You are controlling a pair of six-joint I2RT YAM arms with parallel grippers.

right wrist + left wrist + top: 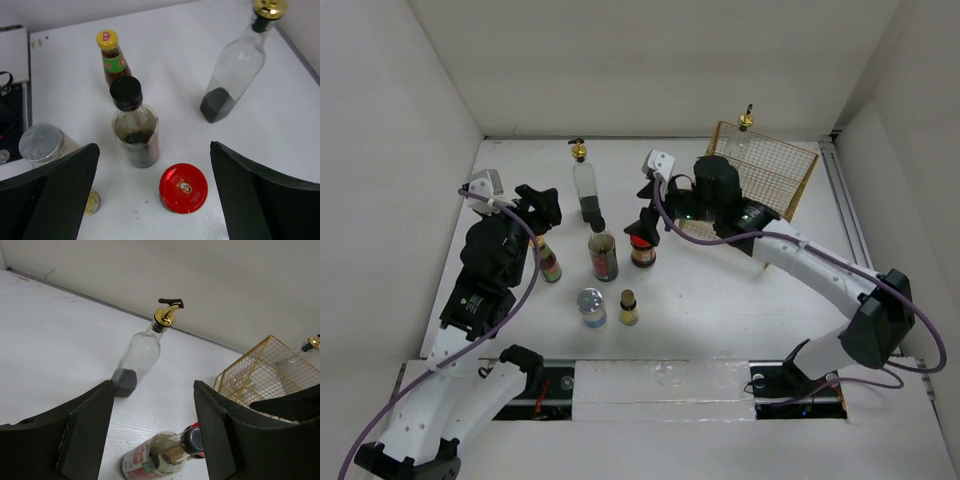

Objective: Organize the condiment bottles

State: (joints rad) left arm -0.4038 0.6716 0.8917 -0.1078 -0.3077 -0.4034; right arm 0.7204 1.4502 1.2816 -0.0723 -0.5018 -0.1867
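My left gripper (544, 208) is open and empty, just above a colourful-labelled bottle (550, 262). In the left wrist view its fingers (90, 415) frame the tall clear gold-spouted bottle farther off. My right gripper (646, 222) is open over the red-lidded jar (642, 250), which lies between the jaws in the right wrist view (183, 188). A tall clear gold-spouted bottle (584, 185) stands at the back. A second one (745, 135) stands in the basket. The black-capped bottle (603, 255), silver-lidded jar (591, 306) and small yellow bottle (629, 307) stand mid-table.
A gold wire basket (790, 175) stands at the back right, and shows in the left wrist view (260, 372). White walls close in the table at the back and both sides. The right arm reaches across in front of the basket.
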